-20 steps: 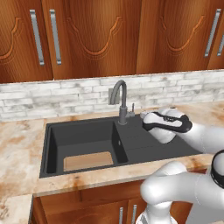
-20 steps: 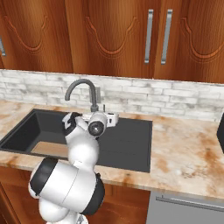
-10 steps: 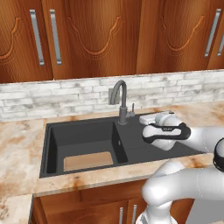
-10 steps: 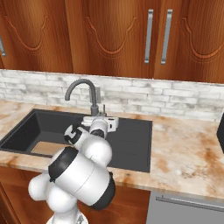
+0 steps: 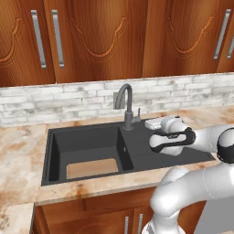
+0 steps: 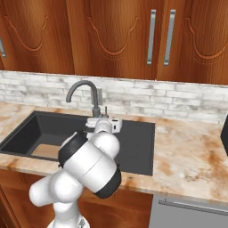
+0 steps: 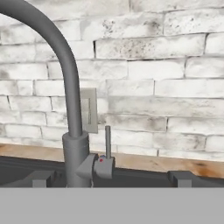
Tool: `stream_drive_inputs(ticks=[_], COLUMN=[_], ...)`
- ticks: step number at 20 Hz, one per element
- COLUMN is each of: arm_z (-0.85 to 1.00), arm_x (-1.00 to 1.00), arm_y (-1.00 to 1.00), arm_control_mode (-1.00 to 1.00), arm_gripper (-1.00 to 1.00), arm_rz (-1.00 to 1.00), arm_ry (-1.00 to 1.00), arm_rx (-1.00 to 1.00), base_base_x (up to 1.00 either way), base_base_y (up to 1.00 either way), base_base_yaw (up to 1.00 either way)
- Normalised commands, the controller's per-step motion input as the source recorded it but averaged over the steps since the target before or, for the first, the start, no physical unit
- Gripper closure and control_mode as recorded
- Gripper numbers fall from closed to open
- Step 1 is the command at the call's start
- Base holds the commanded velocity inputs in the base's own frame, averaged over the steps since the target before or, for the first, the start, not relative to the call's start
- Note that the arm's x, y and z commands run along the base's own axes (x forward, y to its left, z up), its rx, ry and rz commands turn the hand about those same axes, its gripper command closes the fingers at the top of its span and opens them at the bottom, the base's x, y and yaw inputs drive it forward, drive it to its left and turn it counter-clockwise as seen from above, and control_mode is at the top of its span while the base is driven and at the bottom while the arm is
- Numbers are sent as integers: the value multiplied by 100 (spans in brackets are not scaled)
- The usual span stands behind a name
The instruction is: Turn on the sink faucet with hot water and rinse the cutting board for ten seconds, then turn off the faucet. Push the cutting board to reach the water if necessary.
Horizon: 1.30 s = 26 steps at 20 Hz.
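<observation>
**Robot hand lines up on kitchen tap**

The gripper faces the sink faucet from just to its right, low above the ribbed drainboard of the black sink. Its two fingertips stand wide apart, holding nothing, on either side of the tap's base. The small upright lever sits on the right of that base. The cutting board lies flat at the near end of the basin.
</observation>
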Motion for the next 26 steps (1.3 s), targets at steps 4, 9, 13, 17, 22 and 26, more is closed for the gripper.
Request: stream_drive_inputs(ticks=[4, 9, 13, 17, 22, 26], arm_z=[0, 0, 0, 0, -10, -10], arm_x=[26, 22, 12, 15, 9, 0], arm_y=[0, 0, 0, 0, 0, 1], arm_control_mode=[-100, -100, -100, -100, -100, -100], arm_gripper=[-100, -100, -100, -100, -100, -100], arm_rz=[0, 0, 0, 0, 0, 0], arm_ry=[0, 0, 0, 0, 0, 0], arm_rx=[0, 0, 0, 0, 0, 0], base_base_x=[0, 0, 0, 0, 0, 0], base_base_y=[0, 0, 0, 0, 0, 0], base_base_yaw=[0, 0, 0, 0, 0, 0])
